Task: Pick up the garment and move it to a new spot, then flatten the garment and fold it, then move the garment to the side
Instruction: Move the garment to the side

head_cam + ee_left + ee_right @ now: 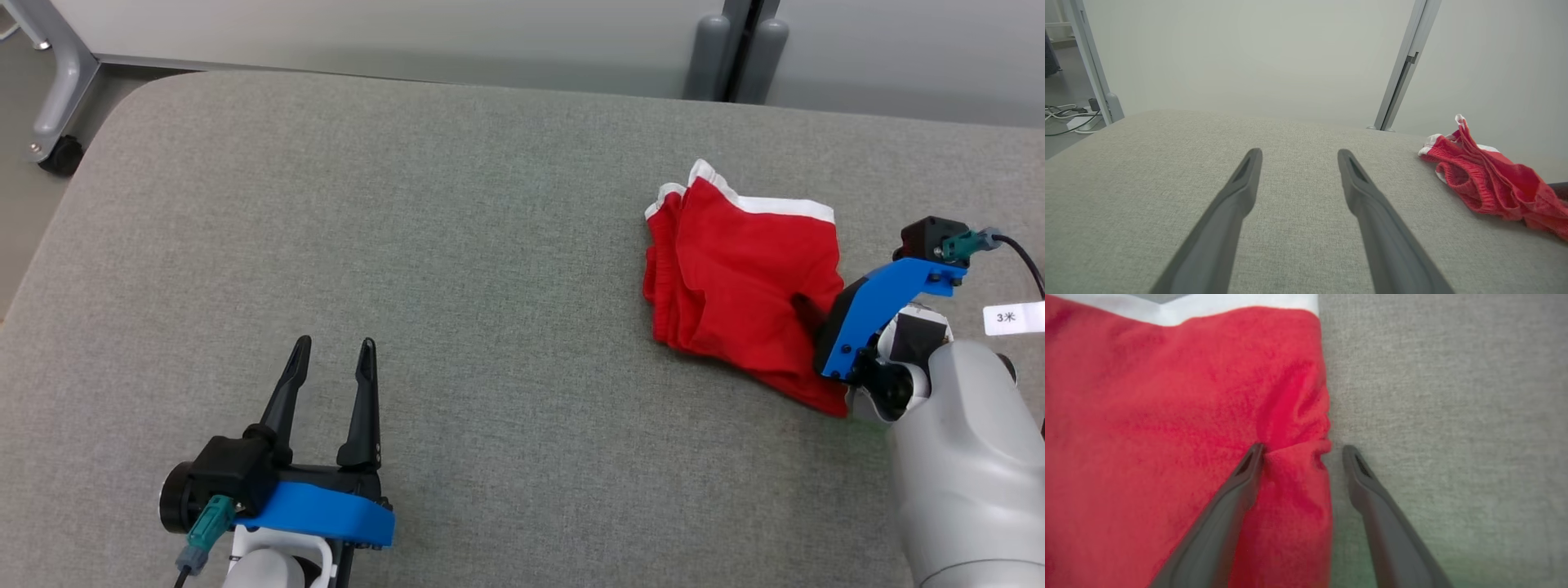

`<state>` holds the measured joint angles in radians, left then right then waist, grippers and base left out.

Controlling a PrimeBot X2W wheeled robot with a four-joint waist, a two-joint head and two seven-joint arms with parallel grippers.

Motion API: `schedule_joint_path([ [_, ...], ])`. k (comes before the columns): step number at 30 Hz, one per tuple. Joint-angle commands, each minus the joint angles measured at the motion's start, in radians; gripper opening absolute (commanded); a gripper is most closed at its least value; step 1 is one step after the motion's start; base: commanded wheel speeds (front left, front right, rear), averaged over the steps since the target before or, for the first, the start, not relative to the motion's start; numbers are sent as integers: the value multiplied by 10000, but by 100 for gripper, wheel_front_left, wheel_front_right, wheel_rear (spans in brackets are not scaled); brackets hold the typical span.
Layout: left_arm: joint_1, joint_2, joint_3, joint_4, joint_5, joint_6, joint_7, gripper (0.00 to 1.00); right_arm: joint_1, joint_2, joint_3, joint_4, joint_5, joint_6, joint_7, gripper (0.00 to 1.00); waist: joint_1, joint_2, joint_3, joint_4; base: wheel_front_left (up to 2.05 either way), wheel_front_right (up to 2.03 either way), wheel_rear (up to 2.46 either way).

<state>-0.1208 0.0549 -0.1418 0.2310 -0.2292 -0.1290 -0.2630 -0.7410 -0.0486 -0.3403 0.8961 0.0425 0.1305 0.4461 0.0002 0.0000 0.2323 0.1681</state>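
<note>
The garment [735, 269] is red knit with a white band, lying bunched and partly folded on the right of the grey padded table [408, 204]. My right gripper [816, 322] is down at the garment's near right edge. In the right wrist view this gripper [1302, 448] is open, one finger pressed into the red cloth [1167, 416] and the other on bare table, with a puckered edge of cloth between them. My left gripper [336, 343] is open and empty at the lower left, well away from the garment. The left wrist view has the left gripper [1298, 153] low over the table and the garment [1490, 183] off to the right.
A wheeled metal leg [57, 106] stands off the table's far left corner, and two grey posts [735, 57] stand behind its far edge. A white tag [1012, 317] hangs on the right arm's cable. Cables [1065, 116] lie on the floor at left.
</note>
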Motion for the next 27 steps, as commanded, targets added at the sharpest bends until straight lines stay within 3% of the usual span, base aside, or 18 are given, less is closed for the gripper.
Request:
schedule_joint_path([
  [1,-105,-20,41,-21,-43,-11,-22,100,-115,-29,-167,365,-149,4,256,100,-2,0,42,36,0,0,0],
  [3,-75,-28,89,-12,-28,-11,-22,100,-66,-9,-303,785,-392,1,507,100,-2,0,25,9,0,0,0],
  [4,-50,-30,121,-5,-19,-11,-22,100,-114,-8,-325,946,-395,2,541,90,-2,0,2,-18,0,0,0],
  [5,-28,-31,137,1,-13,-11,-22,100,-225,-6,-284,1059,-262,2,475,38,-2,0,-24,-52,0,0,0],
  [6,-15,-33,164,-3,-15,-11,-22,100,-344,-6,-181,1108,-166,2,322,0,-2,0,-45,-106,0,0,0],
  [12,107,-36,347,-58,45,3,-23,100,-943,-98,1343,924,-142,4,9,0,-2,0,-239,-594,0,0,0],
  [16,391,-38,777,-312,74,28,-22,100,-1295,-176,3073,402,739,5,256,0,-2,0,-329,-1262,0,0,0],
  [25,243,-39,841,-540,289,6,-23,100,-1453,-2477,6404,-2258,3252,7,1405,0,-2,0,47,-2709,0,0,0],
  [27,158,-32,779,-543,302,0,-22,100,-1388,-3469,6935,-2972,3739,2,1631,0,-2,0,221,-2960,0,0,0],
])
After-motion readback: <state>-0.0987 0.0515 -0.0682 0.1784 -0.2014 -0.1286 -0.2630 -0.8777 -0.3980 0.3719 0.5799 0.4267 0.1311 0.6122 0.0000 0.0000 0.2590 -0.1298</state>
